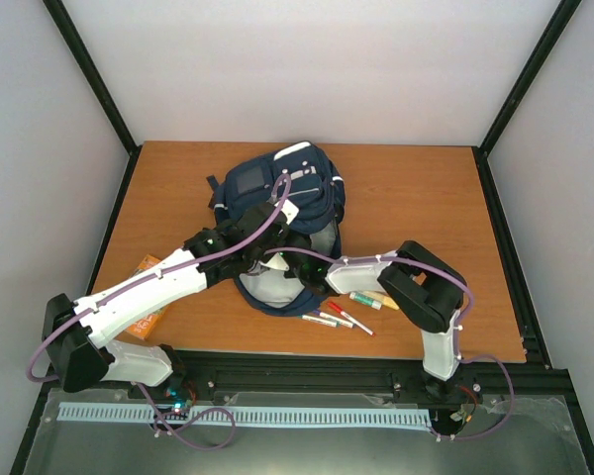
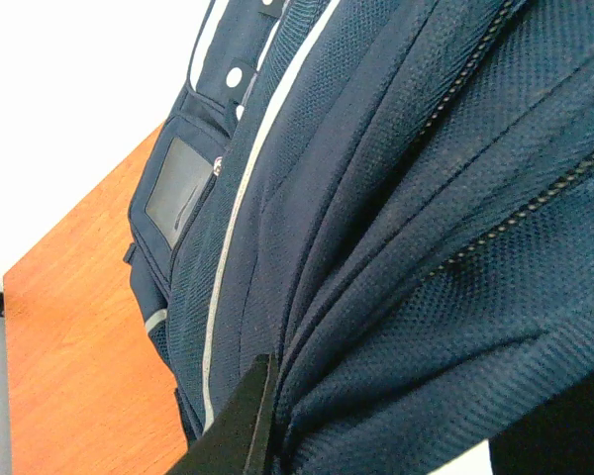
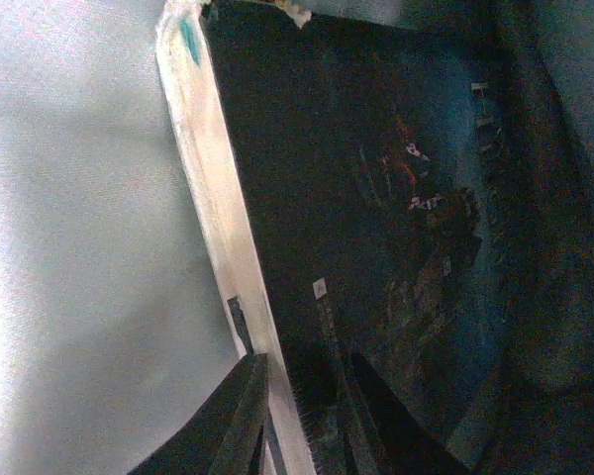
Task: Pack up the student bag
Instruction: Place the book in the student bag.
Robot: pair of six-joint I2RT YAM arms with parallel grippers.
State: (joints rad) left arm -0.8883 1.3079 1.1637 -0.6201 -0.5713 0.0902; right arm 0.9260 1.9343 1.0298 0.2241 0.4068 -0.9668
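One student bag [image 1: 277, 198] lies central on the tabletop [image 1: 426, 198]. The left claw [image 2: 275, 435] clamps its navy fabric; I'd hold that mouth wide. Inside, the right claw [image 3: 302, 411] opens around a dark book's edge; slide it in flat.

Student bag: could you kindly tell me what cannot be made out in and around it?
- Right wrist view: book cover lettering, too dark and blurred.
- Top view: student bag interior, hidden by left arm and right arm.
- Top view: orange item, partly under left arm.
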